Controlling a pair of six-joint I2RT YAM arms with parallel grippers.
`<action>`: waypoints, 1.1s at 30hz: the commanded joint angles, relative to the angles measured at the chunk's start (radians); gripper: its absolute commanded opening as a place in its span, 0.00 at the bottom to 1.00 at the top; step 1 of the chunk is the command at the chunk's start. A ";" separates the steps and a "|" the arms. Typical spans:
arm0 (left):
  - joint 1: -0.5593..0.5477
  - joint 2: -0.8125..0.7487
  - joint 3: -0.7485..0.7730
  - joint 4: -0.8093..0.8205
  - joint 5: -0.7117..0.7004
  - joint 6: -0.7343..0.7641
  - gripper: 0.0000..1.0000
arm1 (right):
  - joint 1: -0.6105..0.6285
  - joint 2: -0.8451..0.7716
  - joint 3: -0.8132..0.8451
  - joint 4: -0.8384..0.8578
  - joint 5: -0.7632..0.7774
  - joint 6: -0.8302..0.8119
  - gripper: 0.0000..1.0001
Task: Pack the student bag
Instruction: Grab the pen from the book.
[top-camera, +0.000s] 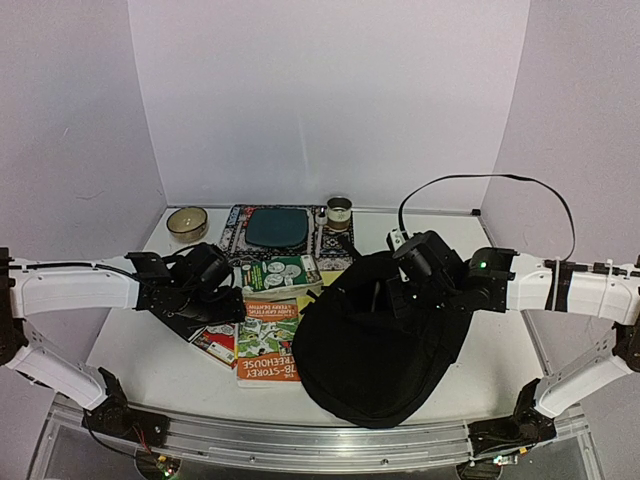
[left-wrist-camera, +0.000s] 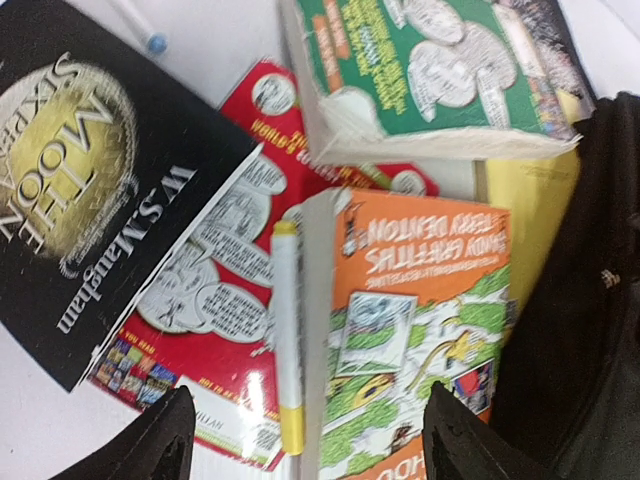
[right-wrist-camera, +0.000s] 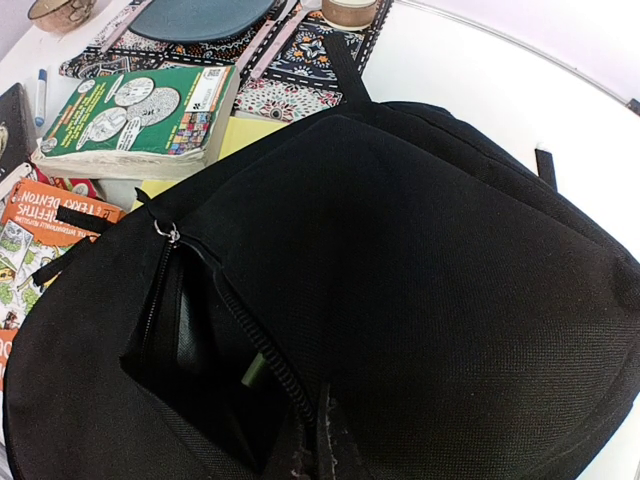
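The student bag (top-camera: 385, 335), a big black backpack, lies right of centre, its front pocket (right-wrist-camera: 190, 350) unzipped with a green item (right-wrist-camera: 252, 370) inside. My right gripper (right-wrist-camera: 322, 452) is shut on the bag's zipper edge at the pocket mouth. My left gripper (left-wrist-camera: 305, 450) hangs open over a pile of books left of the bag. Between its fingertips (left-wrist-camera: 150, 440) lies a white pen with a yellow cap (left-wrist-camera: 287, 340), resting between a red book (left-wrist-camera: 200, 290) and an orange book (left-wrist-camera: 420, 320). A green book (left-wrist-camera: 430, 70) lies on top, a black book (left-wrist-camera: 90, 170) to the left.
A bowl (top-camera: 187, 222), a teal plate on a patterned mat (top-camera: 277, 227) and a mug stand along the back. A yellow pad (left-wrist-camera: 530, 200) lies under the green book. A blue-capped pen (left-wrist-camera: 140, 30) lies beyond the black book.
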 joint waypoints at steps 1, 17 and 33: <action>0.019 0.010 -0.019 -0.030 0.032 0.002 0.70 | 0.004 -0.004 -0.002 0.005 0.021 -0.014 0.00; 0.074 0.204 0.049 -0.004 0.064 0.078 0.45 | 0.004 -0.007 0.004 0.005 0.001 -0.019 0.00; 0.085 0.282 0.083 0.016 0.092 0.121 0.46 | 0.005 -0.013 -0.002 0.005 0.008 -0.017 0.00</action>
